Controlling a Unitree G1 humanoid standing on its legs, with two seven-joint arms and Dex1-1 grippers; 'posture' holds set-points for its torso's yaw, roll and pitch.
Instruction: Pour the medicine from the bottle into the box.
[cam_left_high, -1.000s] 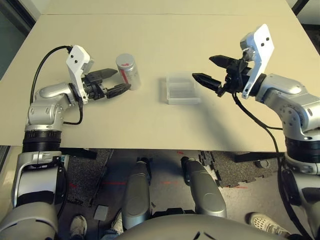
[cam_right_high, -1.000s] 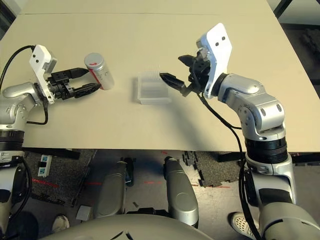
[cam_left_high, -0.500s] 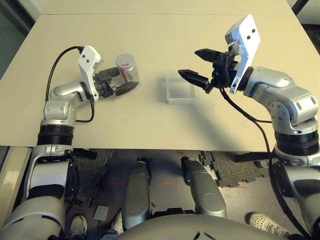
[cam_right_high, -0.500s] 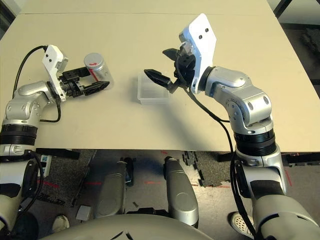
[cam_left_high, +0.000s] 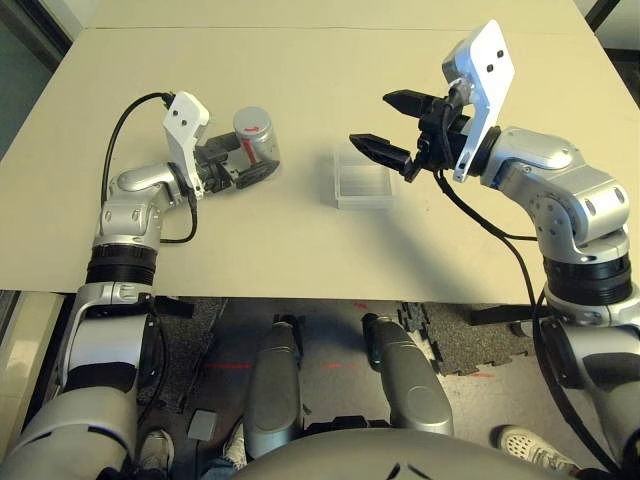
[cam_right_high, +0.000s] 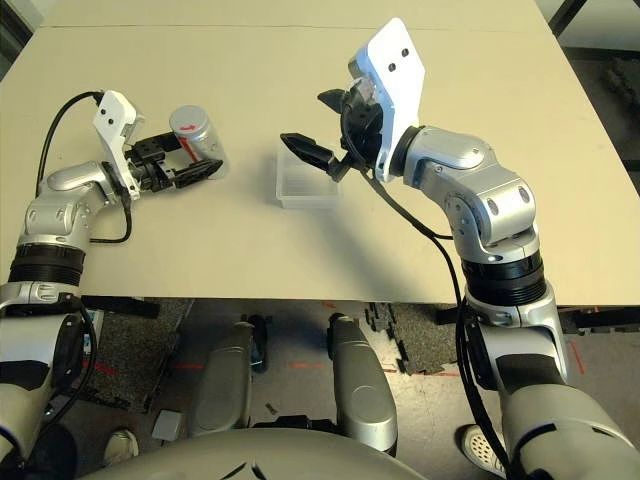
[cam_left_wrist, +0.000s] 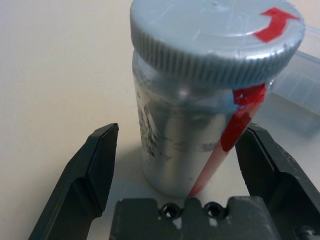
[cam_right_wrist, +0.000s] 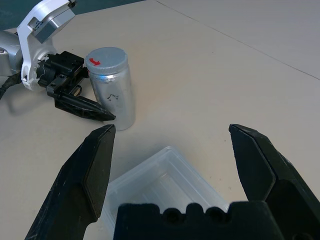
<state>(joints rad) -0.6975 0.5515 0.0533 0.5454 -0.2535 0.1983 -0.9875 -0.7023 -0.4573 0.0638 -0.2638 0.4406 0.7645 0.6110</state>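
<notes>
A beige table (cam_left_high: 300, 250) fills the scene. At left, the left gripper (cam_left_wrist: 180, 165) has its fingers spread on either side of the medicine bottle (cam_left_high: 255, 137), which stands upright with its grey ribbed cap (cam_left_wrist: 215, 30) on; neither finger (cam_left_wrist: 90, 175) appears to touch it. The risk is an uneven closure nudging or tipping the bottle (the fit looks loose). At centre lies the clear plastic box (cam_left_high: 362, 180). At right, the right gripper (cam_left_high: 392, 128) hovers above the box, fingers wide apart. The medicine cannot be seen through the bottle's silvery wall, and the box's near edge is cut off in the right wrist view.
</notes>
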